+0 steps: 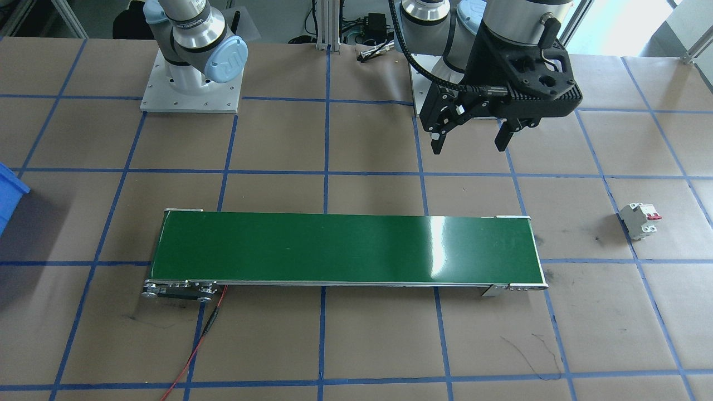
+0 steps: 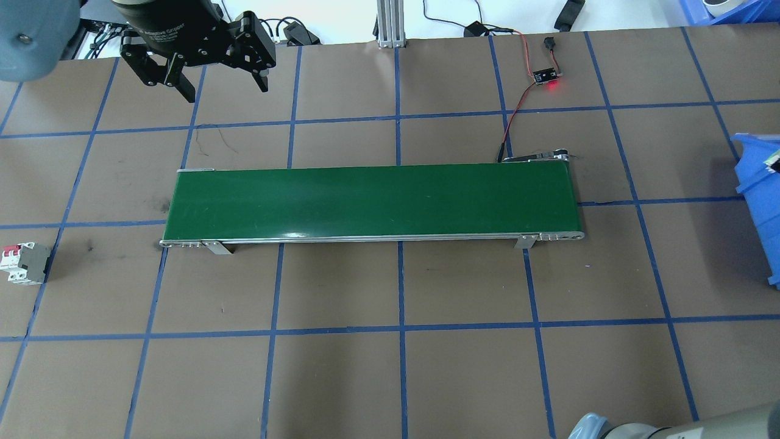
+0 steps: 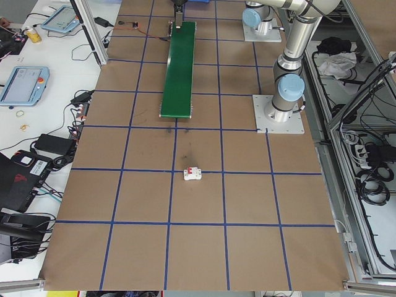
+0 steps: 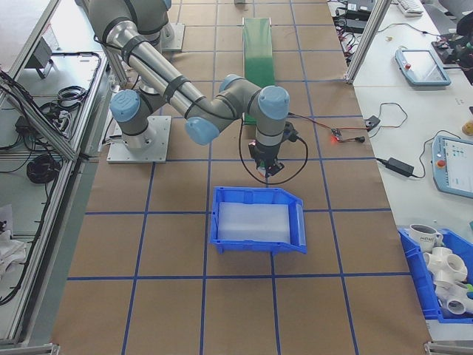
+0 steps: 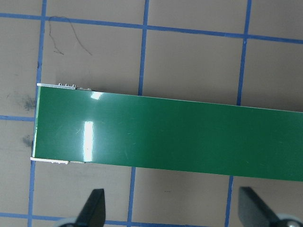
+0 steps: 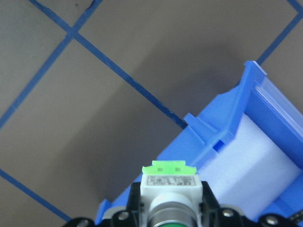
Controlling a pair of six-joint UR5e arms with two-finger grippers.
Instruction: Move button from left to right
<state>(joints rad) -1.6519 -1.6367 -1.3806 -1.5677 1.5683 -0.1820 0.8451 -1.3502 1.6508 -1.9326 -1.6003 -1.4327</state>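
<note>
The button [image 6: 170,189] was held tight between the two fingers of the right gripper [image 6: 171,215], with its light-green base block pointing away from the wrist camera. It was kept up in the air, close to the near wall of the blue bin [image 6: 222,142], and in the right wrist view it seemed to sit over the bin's edge and not over the white inside. In the view from the table's right end the right arm was seen bent down just before the bin [image 4: 259,222]. The left gripper [image 1: 473,139] was spread wide with nothing in it, and it was hung over the brown table [image 1: 356,345] near the left end of the green belt [image 1: 345,248]. The white breaker with red levers [image 1: 640,220] was left lying alone on the far left side. A few things could have gone wrong from here. If the button had been let go too soon, it could have been dropped on the bin's edge and bounced out onto the table. If the arm had been brought down too low, the bin could have been bumped and pushed away. The button was small and smooth, so it could also have been slipped from the fingers if it had been shaken. It could not be told from the pictures how deep the bin was.
</note>
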